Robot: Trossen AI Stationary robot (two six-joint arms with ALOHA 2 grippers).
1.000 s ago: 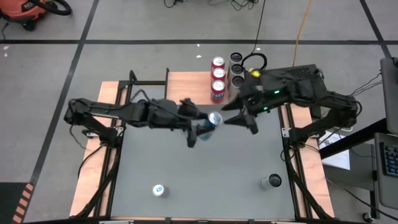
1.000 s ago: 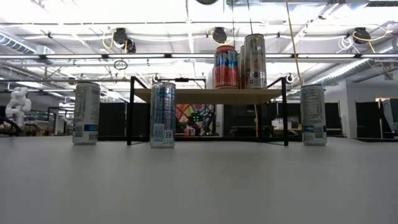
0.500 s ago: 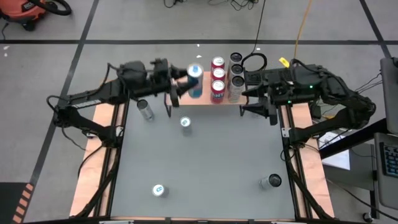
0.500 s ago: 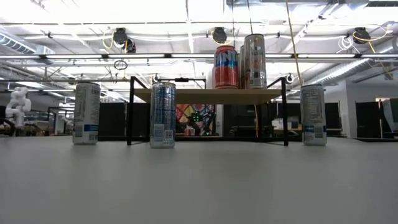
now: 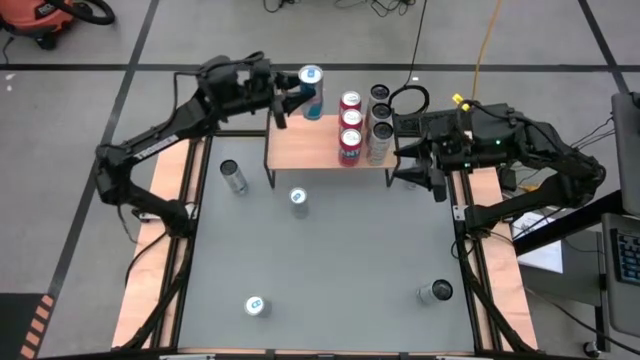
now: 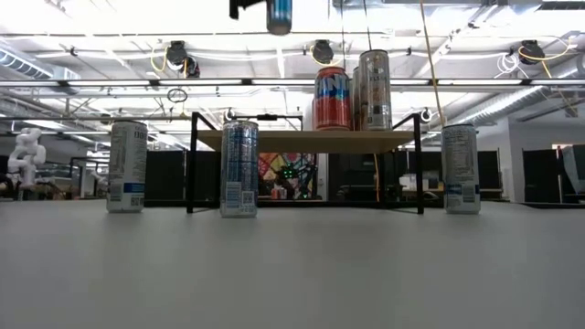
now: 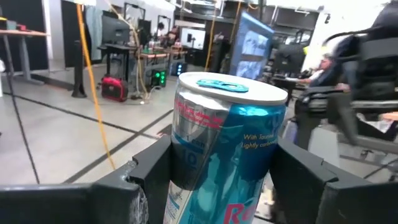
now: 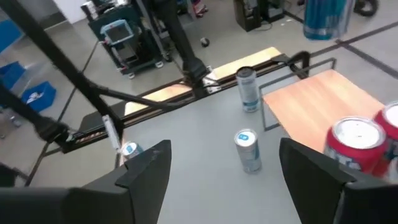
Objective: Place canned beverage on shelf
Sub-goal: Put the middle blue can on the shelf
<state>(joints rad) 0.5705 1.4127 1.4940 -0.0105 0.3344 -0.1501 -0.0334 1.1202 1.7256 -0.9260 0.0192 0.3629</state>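
Blue-and-silver can held upright in the left gripper, fingers clamped on its sides, high over the far left corner of the shelf — carried tall, it seems, to clear the cans already standing there. From above: bare wood open on the shelf's left half, red cans and dark cans in two rows filling its right, so the free side looks the likely landing spot. Right gripper parked just off the shelf's right end, fingers apart, holding nothing, apparently out of the way. Table-level: can hanging at the frame's top, well above the shelf top; three more cans waiting on the table. Left wrist: can gripped between both fingers, lid up. Right wrist: open fingers framing the table and shelf edge.
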